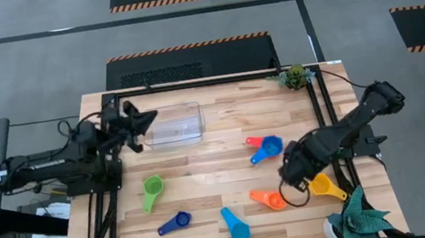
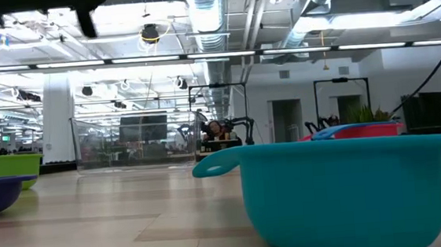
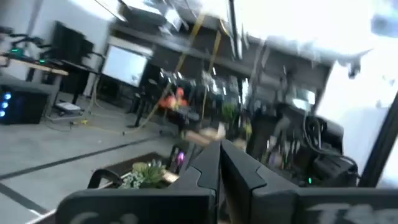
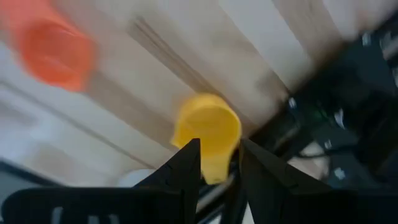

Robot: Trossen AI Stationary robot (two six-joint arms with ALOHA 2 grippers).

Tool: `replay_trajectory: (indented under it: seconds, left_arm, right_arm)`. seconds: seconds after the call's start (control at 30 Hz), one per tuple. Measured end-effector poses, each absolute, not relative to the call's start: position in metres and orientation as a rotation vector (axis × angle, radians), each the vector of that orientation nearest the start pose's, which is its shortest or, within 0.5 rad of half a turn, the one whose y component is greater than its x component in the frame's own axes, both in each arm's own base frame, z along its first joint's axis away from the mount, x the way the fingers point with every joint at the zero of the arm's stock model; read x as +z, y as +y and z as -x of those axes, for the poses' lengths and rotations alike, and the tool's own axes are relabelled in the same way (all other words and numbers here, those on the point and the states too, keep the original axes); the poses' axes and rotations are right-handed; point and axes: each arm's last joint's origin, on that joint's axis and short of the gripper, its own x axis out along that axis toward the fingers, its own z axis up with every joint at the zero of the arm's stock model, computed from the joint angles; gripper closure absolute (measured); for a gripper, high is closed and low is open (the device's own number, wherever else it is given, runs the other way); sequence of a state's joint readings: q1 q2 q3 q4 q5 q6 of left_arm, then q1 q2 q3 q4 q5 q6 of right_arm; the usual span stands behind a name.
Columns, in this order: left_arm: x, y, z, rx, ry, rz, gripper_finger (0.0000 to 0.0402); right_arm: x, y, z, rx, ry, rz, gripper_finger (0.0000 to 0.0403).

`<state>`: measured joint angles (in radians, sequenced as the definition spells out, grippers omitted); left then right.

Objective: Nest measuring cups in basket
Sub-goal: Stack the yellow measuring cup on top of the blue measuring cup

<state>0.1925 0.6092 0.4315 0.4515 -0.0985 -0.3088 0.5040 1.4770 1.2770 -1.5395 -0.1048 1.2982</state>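
Yellow measuring cup (image 4: 208,132) first. Lay near the table's edge, at about four o'clock from the basket (image 1: 192,112) and well apart from it. Sat just at three o'clock of the orange cup (image 1: 270,200).

Right gripper (image 4: 216,158) next. Hung low right over that yellow cup, fingers (image 4: 186,163) spread above its bowl end. Showed no firm pinch; looked like the grasp step of the very first pick.

Outward now. Red cup (image 1: 254,141) and blue cup (image 1: 270,148) touching each other, at ten o'clock of the right gripper. Green cup (image 1: 153,188), dark blue cup (image 1: 177,221) and light blue cup (image 1: 236,227) scattered from seven to five o'clock of the basket. Saw no cup inside those clear walls, so judged the nesting barely begun.

Left gripper (image 1: 145,121): pressed together, holding nothing, moving at the basket's nine o'clock edge.

Next move, by judgement: close squarely on the yellow handle, lift clear of the orange neighbour, carry toward ten o'clock, lower inside the basket. Called for care, given a thin handle and slick plastic.
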Motion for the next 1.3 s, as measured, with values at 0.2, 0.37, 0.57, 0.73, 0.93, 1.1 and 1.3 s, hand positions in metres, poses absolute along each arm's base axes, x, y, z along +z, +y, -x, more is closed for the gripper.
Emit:
replay_trajectory:
  seconds: [0.2,0.37,0.57,0.73,0.93,1.1,1.3]
  left_arm:
    - [0.322,0.036,-0.192,0.131,-0.15,0.16,0.0401]
    - [0.33,0.039,-0.224,0.022,-0.086,0.162,0.0402]
    - [0.335,0.039,-0.244,-0.088,-0.057,0.193,0.0401]
    - [0.337,0.039,-0.245,-0.098,-0.06,0.22,0.0402]
    - [0.338,0.039,-0.244,-0.1,-0.063,0.239,0.0401]
    - [0.338,0.039,-0.244,-0.1,-0.062,0.259,0.0402]
    - [0.338,0.039,-0.244,-0.105,-0.06,0.3,0.0401]
  right_arm:
    - [0.242,0.123,-0.183,-0.739,1.748,-0.507,0.0268]
    - [0.216,0.125,-0.175,-0.51,1.809,-0.318,0.0271]
    - [0.191,0.118,-0.159,-0.483,1.923,-0.246,0.0273]
    - [0.18,0.115,-0.157,-0.475,1.945,-0.284,0.026]
    - [0.177,0.109,-0.163,-0.555,1.905,-0.386,0.0219]
    - [0.176,0.11,-0.166,-0.558,1.882,-0.411,0.0181]
    - [0.165,0.116,-0.163,-0.516,1.843,-0.428,0.017]
